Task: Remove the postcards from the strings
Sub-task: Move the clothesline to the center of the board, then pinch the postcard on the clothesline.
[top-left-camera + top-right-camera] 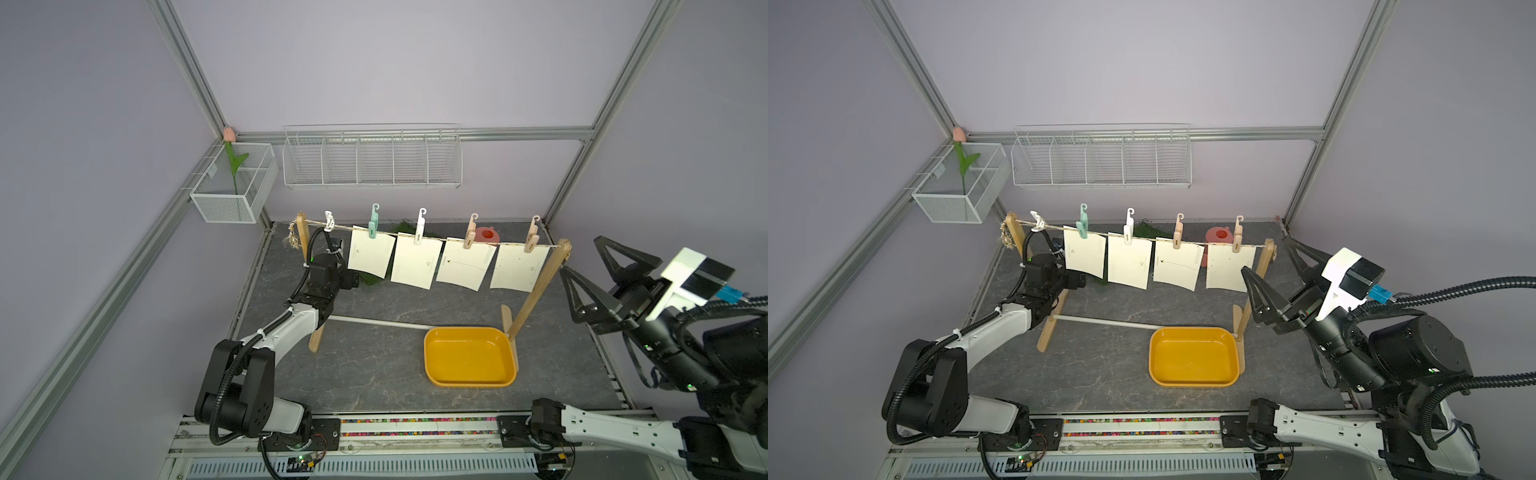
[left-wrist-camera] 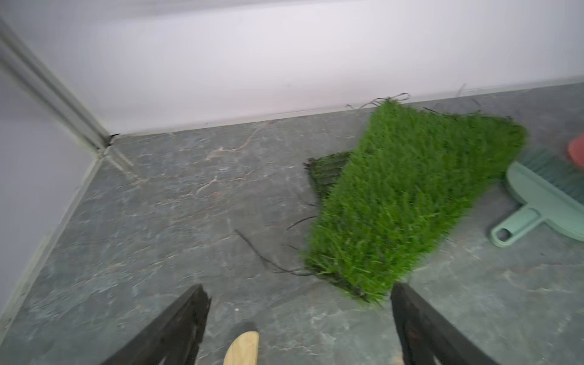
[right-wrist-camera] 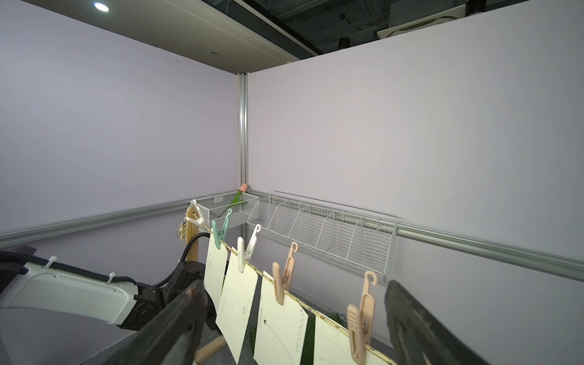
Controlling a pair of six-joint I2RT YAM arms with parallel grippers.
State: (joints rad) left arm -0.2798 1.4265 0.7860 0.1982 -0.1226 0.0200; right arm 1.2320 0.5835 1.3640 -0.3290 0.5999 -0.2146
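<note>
Left claw [image 2: 300, 292]: black, two-fingered, jaws spread wide with nothing between them. It sits low over the grey marbled tabletop [image 2: 158, 205], at the 9 o'clock end of the line.

Right claw [image 1: 579, 254]: black, jaws also wide apart and empty. It is raised at the 3 o'clock end, tips near a post; contact cannot be told.

Thin beige-and-white twisted string [image 1: 343, 227]: taut between two light wooden posts [image 1: 540, 286], running 9 to 3 o'clock across mid-table.

Cream-white rectangular paper postcards [image 1: 417, 261], four: hanging side by side on the string. Each is pinned at its upper edge by one hooked plastic clothespin [image 1: 373, 226]: mint, white, peach, peach, counted from 9 o'clock.

White hooked plastic pin [image 1: 329, 221]: at the 9 o'clock end, gripping the string alone.

Yellow rectangular plastic tray [image 1: 469, 330]: on the tabletop at 5 o'clock, just beside the foot of the 3 o'clock post.

Green artificial-grass mat [image 2: 410, 189]: on the tabletop toward 12 o'clock, beyond the line.

Mint plastic dustpan with brush [image 2: 537, 202]: just beside the mat.
</note>
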